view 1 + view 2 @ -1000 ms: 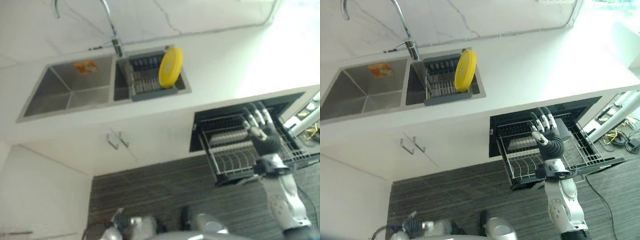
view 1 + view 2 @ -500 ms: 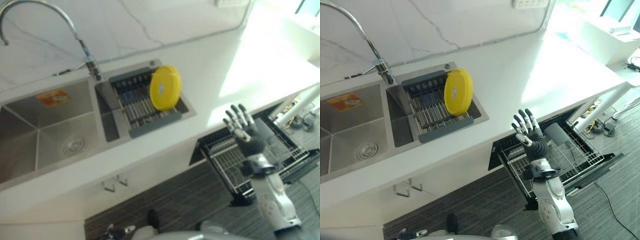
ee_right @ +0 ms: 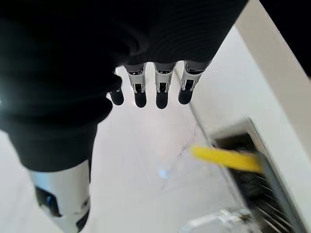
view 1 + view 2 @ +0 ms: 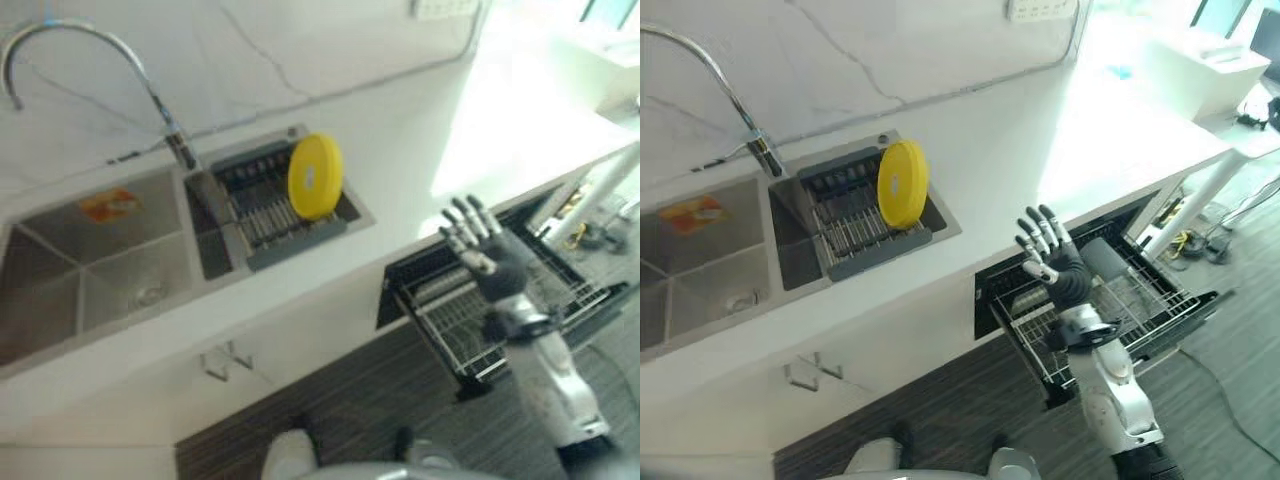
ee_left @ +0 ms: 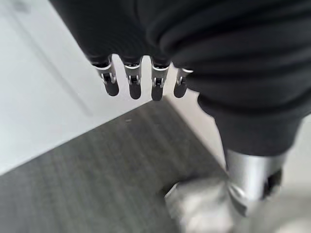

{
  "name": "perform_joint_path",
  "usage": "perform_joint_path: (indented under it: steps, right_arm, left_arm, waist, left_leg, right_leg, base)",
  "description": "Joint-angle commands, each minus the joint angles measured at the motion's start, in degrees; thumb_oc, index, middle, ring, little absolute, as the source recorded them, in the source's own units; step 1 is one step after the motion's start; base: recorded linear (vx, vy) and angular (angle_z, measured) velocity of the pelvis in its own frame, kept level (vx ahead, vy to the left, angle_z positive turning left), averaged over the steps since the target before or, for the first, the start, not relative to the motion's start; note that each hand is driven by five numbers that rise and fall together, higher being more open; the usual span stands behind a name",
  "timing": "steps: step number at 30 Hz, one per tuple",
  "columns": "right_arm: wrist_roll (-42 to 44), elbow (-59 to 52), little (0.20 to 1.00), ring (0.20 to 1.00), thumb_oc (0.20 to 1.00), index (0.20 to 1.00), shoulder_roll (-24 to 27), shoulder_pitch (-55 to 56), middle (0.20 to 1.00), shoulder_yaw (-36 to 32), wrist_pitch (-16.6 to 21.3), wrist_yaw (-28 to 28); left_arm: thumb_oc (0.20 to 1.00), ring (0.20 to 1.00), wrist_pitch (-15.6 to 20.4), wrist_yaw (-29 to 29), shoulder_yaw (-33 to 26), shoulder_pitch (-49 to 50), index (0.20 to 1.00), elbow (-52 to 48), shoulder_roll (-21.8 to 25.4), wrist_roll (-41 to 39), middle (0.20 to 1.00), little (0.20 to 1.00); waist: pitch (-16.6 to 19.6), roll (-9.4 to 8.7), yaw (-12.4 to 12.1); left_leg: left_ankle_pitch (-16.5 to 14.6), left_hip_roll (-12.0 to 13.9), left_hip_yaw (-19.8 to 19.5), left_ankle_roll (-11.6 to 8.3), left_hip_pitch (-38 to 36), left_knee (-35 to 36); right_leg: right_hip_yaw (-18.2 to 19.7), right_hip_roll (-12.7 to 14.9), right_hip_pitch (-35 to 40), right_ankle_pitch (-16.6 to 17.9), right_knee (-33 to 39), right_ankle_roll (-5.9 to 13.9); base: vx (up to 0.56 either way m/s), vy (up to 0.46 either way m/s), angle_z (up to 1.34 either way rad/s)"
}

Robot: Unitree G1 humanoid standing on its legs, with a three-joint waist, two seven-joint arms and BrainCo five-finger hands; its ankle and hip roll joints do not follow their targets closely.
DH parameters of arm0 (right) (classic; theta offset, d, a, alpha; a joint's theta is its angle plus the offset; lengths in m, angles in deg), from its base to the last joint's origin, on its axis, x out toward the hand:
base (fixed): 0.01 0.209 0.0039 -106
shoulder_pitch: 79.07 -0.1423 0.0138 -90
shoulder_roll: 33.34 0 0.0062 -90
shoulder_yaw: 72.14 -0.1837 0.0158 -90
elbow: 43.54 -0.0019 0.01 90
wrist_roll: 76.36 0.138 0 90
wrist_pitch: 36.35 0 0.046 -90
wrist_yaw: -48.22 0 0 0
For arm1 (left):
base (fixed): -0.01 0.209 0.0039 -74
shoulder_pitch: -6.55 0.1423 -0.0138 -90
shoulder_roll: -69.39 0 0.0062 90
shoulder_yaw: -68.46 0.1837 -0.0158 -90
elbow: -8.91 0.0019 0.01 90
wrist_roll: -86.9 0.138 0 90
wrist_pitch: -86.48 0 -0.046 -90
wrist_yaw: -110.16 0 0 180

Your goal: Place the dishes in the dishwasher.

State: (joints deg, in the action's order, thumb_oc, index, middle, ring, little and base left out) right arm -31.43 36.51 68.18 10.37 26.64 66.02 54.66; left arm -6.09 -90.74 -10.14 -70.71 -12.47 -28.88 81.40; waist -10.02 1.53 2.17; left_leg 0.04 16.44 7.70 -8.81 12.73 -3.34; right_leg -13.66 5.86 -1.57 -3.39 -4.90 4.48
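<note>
A yellow plate (image 4: 315, 177) stands on edge in the grey dish rack (image 4: 270, 215) set in the sink's right basin; its rim (image 3: 228, 159) shows past my right hand's fingers (image 3: 156, 94). My right hand (image 4: 1060, 275) is raised at the counter's front edge, open with fingers spread and nothing in it, well to the right of the plate. Below and behind it the dishwasher's wire rack (image 4: 1130, 305) is pulled out of the open dishwasher. My left hand (image 5: 133, 85) hangs low beside the white cabinet, fingers straight toward the grey floor.
A curved tap (image 4: 150, 90) rises behind the sink, and the left basin (image 4: 100, 270) holds an orange sticker. White counter (image 4: 450, 130) runs right of the sink. Cabinet handles (image 4: 225, 358) sit under the sink. Striped grey floor (image 4: 970, 430) lies before the cabinets.
The camera has shifted. My right hand has moved level over the pulled-out rack near the counter's edge, still open. The yellow plate stays in the sink rack.
</note>
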Motion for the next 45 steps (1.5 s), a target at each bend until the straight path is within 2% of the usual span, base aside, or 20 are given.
perform_joint_path:
  steps: [1, 3, 4, 8, 12, 16, 18, 19, 22, 29, 32, 34, 37, 45]
  right_arm:
    - [0.9, -6.0, 1.0, 1.0, 1.0, 1.0, -0.22, -1.57, 1.0, 0.67, 2.01, -0.14]
    - [-0.03, -6.79, 1.0, 1.0, 1.0, 1.0, -0.89, -0.65, 1.0, 0.51, 1.64, 0.74]
    - [-0.51, -7.93, 1.0, 1.0, 1.0, 1.0, -1.18, 0.7, 1.0, 0.38, 0.98, 1.49]
    - [0.08, -8.11, 1.0, 1.0, 1.0, 1.0, -2.51, 0.49, 1.0, 1.49, 1.85, 0.81]
    - [-1.01, -8.94, 1.0, 1.0, 1.0, 1.0, -3.0, -0.35, 1.0, 2.85, 1.71, -0.85]
    - [-1.87, -9.18, 1.0, 1.0, 1.0, 1.0, -2.81, -1.15, 1.0, 3.1, 0.61, -1.97]
    - [-2.62, -8.78, 1.0, 1.0, 1.0, 1.0, -2.34, -2.26, 1.0, 3.11, 1.18, -3.8]
    - [-4.41, -7.97, 1.0, 1.0, 1.0, 1.0, -2.11, -3.82, 1.0, 2.98, 3.57, -5.93]
    - [-7.25, -7.82, 1.0, 1.0, 1.0, 1.0, -1.32, -6.22, 1.0, 2.46, 4.98, -9.34]
    - [-6.79, -3.68, 1.0, 1.0, 1.0, 1.0, 1.64, -16.86, 1.0, -0.16, -0.4, -15.65]
    - [-0.19, -0.26, 1.0, 1.0, 1.0, 1.0, 2.08, -22.17, 1.0, -1.23, -3.38, -15.46]
    - [0.3, 2.9, 1.0, 1.0, 1.0, 1.0, 1.6, -25.62, 1.0, -2.11, -4.75, -15.93]
    - [-0.04, 5.66, 1.0, 1.0, 1.0, 1.0, 2.16, -27.84, 1.0, -3.0, -5.2, -16.4]
    - [3.49, 19.32, 1.0, 1.0, 1.0, 1.0, 7.98, -35.58, 1.0, -8.22, -8.01, -16.05]
  left_arm:
    - [1.0, 1.0, 2.11, -3.07, 1.89, -4.9, 1.0, -1.92, 4.87, 3.53, 1.0, 1.0]
    - [1.0, 1.0, 2.54, -3.35, 2.57, -5.4, 1.0, -1.77, 5.14, 4.39, 1.0, 1.0]
    - [1.0, 1.0, 1.3, -3.73, 3.05, -6.07, 1.0, -2.42, 5.74, 4.43, 1.0, 1.0]
    - [1.0, 1.0, 1.09, -3.59, 4.03, -6.49, 1.0, -2.29, 6.2, 3.9, 1.0, 1.0]
    - [1.0, 1.0, 2.32, -2.48, 3.96, -5.36, 1.0, -2.4, 5.95, 2.31, 1.0, 1.0]
    - [1.0, 1.0, 1.9, -1.42, 4.27, -4.94, 1.0, -2.66, 5.74, 3.25, 1.0, 1.0]
    - [1.0, 1.0, 1.67, -0.86, 4.45, -5.13, 1.0, -2.58, 5.78, 3.14, 1.0, 1.0]
    - [1.0, 1.0, 1.86, -0.09, 4.79, -5.46, 1.0, -2.09, 5.82, 3.37, 1.0, 1.0]
    - [1.0, 1.0, 1.87, 0.5, 5.39, -5.73, 1.0, -1.82, 5.96, 3.99, 1.0, 1.0]
    - [1.0, 1.0, 0.33, 2.57, 5.78, -6.38, 1.0, -0.55, 6.6, 3.74, 1.0, 1.0]
    - [1.0, 1.0, -1.08, 6.37, 4.15, -6.06, 1.0, 1.01, 6.68, -1.13, 1.0, 1.0]
    - [1.0, 1.0, -1.99, 9.16, 2.28, -5.82, 1.0, 2.67, 6.58, -3.83, 1.0, 1.0]
    - [1.0, 1.0, -2.4, 10.82, 0.96, -5.4, 1.0, 3.46, 6.63, -4.7, 1.0, 1.0]
    - [1.0, 1.0, -2.26, 14.23, -1.29, -4.12, 1.0, 4.45, 8.16, -5.19, 1.0, 1.0]
  waist:
    - [0.14, -1.52, 0.77]
    - [0.53, -1.54, 0.93]
    - [1.02, -1.74, 0.85]
    - [1.5, -1.89, 0.39]
    - [1.62, -1.94, -0.54]
    - [2.11, -2.0, -1.22]
    - [2.35, -2.05, -1.64]
    - [2.55, -2.05, -2.07]
    - [2.7, -1.95, -2.7]
    - [3.61, -2.17, -4.95]
    - [3.94, -2.45, -6.19]
    - [4.2, -2.66, -7.0]
    - [4.38, -2.74, -7.61]
    - [4.83, -2.8, -9.75]
  left_leg:
    - [1.41, -3.4, 3.66, 1.6, -8.93, 1.86]
    - [1.01, -4.08, 3.91, 2.0, -10.01, 2.69]
    - [0.71, -5.18, 3.57, 2.6, -11.09, 3.76]
    - [0.26, -5.65, 3.62, 2.95, -12.38, 5.18]
    - [-0.24, -5.59, 3.84, 3.18, -12.99, 4.93]
    - [-0.27, -5.29, 4.28, 3.12, -13.55, 5.08]
    - [-0.32, -5.19, 4.35, 3.02, -13.72, 5.05]
    - [-0.4, -5.18, 4.2, 2.94, -13.8, 4.96]
    - [-0.45, -5.13, 3.88, 2.87, -14.04, 5.05]
    - [-0.41, -5.0, 2.5, 2.35, -14.84, 5.43]
    - [-0.1, -4.71, 2.18, 2.02, -15.03, 5.66]
    - [0.17, -4.55, 2.05, 1.85, -15.12, 5.85]
    - [0.44, -4.44, 1.89, 1.74, -15.15, 6.07]
    - [1.43, -4.22, 0.96, 1.34, -14.36, 6.6]
  right_leg:
    - [-3.25, 6.6, 4.14, -2.01, 1.96, 5.01]
    - [-3.61, 7.33, 4.04, -1.88, 1.34, 5.53]
    - [-3.51, 8.16, 3.88, -1.28, 1.16, 6.27]
    - [-3.49, 9.18, 3.33, -0.65, 1.48, 7.27]
    - [-3.88, 9.18, 4.29, -0.9, 1.86, 7.14]
    - [-4.94, 9.25, 5.31, -1.05, 2.19, 7.03]
    - [-5.4, 9.24, 5.77, -1.08, 2.42, 6.99]
    - [-5.64, 9.22, 6.1, -1.16, 2.56, 6.89]
    - [-5.89, 9.1, 6.53, -1.33, 2.64, 6.69]
    - [-7.03, 8.5, 8.2, -1.57, 3.21, 6.04]
    - [-8.09, 8.29, 8.96, -1.58, 3.52, 5.75]
    - [-8.93, 8.2, 9.58, -1.54, 3.77, 5.57]
    - [-9.51, 8.18, 9.91, -1.43, 3.92, 5.52]
    - [-11.02, 8.12, 10.98, -1.8, 3.92, 5.58]
  base:
    - [0.16, 0.178, -0.07]
    - [0.14, 0.088, -0.27]
    - [0.12, 0.005, -0.19]
    - [0.08, -0.016, -0.09]
    - [0.05, -0.03, 0.05]
    - [0.06, -0.031, 0.02]
    - [0.05, -0.039, 0.01]
    - [0.04, -0.032, 0.0]
    - [0.05, -0.025, 0.01]
    - [0.07, -0.015, 0.1]
    - [0.08, -0.015, 0.04]
    - [0.09, -0.005, 0.17]
    - [0.07, 0.002, 0.12]
    - [0.06, 0.005, 0.12]
